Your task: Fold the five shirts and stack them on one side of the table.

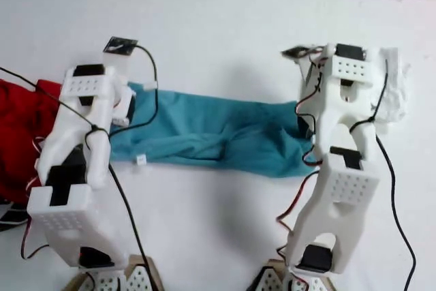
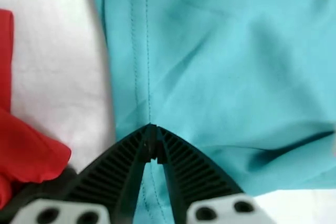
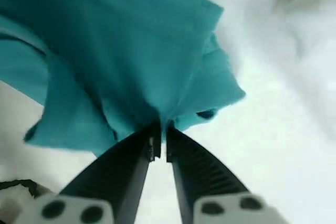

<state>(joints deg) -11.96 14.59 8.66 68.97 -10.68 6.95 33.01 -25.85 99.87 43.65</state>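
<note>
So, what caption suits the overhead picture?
Left gripper and right gripper each pinch an end of the teal shirt on the table, red shirt beside.

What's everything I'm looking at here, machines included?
teal shirt: one, teal, mid-table, stretched between the two arms.
red shirt: one, red, bunched at the table's edge beside the left arm.
white cloth: one, white, crumpled beside the right arm.
table: one, white, under everything.
arms: two, white, with cables, side by side: left arm, right arm.
left pincer: one, black, shut on the teal shirt's stitched hem.
right pincer: one, black, shut on the teal shirt's other end.
</note>
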